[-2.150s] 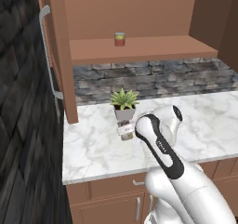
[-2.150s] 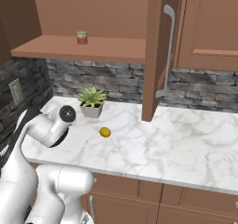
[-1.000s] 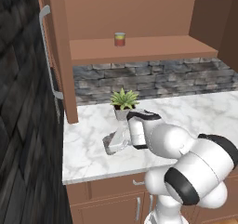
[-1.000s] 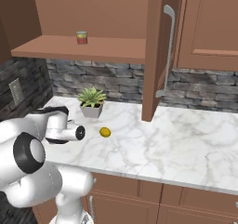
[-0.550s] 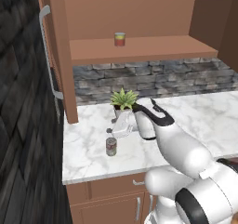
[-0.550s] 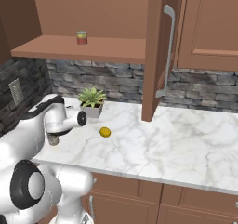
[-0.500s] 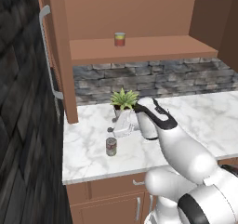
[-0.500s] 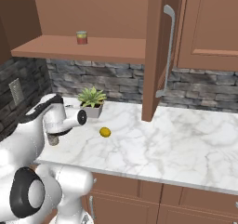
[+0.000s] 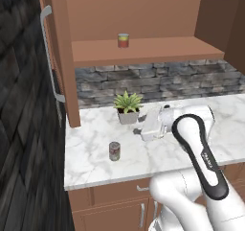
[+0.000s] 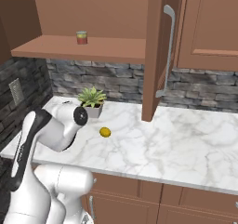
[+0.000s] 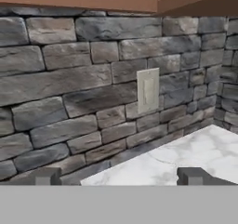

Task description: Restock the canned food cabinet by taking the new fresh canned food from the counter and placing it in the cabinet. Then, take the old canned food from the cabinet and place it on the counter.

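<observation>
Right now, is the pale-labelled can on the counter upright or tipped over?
Upright. In the left base view the old can stands on its base on the marble counter, its round top facing up, apart from the gripper.

Kitchen: marble counter (image 9: 95, 148), wooden cabinet (image 9: 143, 14), stone backsplash (image 11: 69, 93)

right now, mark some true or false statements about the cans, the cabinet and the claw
1. The squat red-orange can stands on the cabinet shelf. True.
2. The taller pale can lies tipped on the counter. False: it stands upright.
3. The claw grips the pale can. False: it is open, holding nothing.
4. A lemon sits on the counter. True.
5. The potted plant is inside the cabinet. False: it is on the counter.
</observation>
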Tool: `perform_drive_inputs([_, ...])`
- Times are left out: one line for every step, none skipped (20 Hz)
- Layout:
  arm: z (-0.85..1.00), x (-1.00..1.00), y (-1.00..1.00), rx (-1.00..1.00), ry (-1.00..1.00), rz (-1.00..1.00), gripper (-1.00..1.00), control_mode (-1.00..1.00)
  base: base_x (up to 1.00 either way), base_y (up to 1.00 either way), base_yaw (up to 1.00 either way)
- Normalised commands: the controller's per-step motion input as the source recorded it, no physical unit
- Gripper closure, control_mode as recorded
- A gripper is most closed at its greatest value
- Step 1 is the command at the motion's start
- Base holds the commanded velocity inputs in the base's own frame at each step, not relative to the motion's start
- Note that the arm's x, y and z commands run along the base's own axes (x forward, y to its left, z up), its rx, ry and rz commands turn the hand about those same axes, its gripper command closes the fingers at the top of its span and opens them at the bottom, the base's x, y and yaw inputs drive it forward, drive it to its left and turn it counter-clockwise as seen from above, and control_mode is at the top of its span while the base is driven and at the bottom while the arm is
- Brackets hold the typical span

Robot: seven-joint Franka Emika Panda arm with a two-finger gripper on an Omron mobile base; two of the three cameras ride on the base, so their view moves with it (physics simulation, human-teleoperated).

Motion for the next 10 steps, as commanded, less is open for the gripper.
perform_drive_inputs([0.86,-1.00,-1.00,-0.01,0.00,-0.17,-1.00,-1.00,0.00,0.00,0.00])
perform_drive_inputs([0.89,-1.00,-1.00,-0.01,0.01,-0.21,-1.00,-1.00,0.00,0.00,0.00])
perform_drive_inputs([0.88,-1.00,-1.00,-0.02,0.01,-0.23,-1.00,-1.00,0.00,0.00,0.00])
perform_drive_inputs([0.86,-1.00,-1.00,-0.02,0.01,-0.26,-1.00,-1.00,0.00,0.00,0.00])
perform_drive_inputs([0.86,-1.00,-1.00,-0.01,0.02,-0.27,-1.00,-1.00,0.00,0.00,0.00])
perform_drive_inputs([0.92,-1.00,-1.00,-0.02,0.09,-0.29,-1.00,-1.00,0.00,0.00,0.00])
perform_drive_inputs([0.99,-0.73,-0.96,-0.07,0.21,-0.30,-1.00,-1.00,0.00,0.00,0.00])
perform_drive_inputs([0.96,-0.54,-0.86,-0.09,0.28,-0.28,-1.00,-1.00,0.00,0.00,0.00])
perform_drive_inputs([0.75,-0.38,-0.79,-0.09,0.26,-0.20,-1.00,-1.00,0.00,0.00,0.00])
perform_drive_inputs([0.45,-0.56,-0.80,0.25,-0.31,-0.06,-1.00,-1.00,0.00,0.00,0.00])
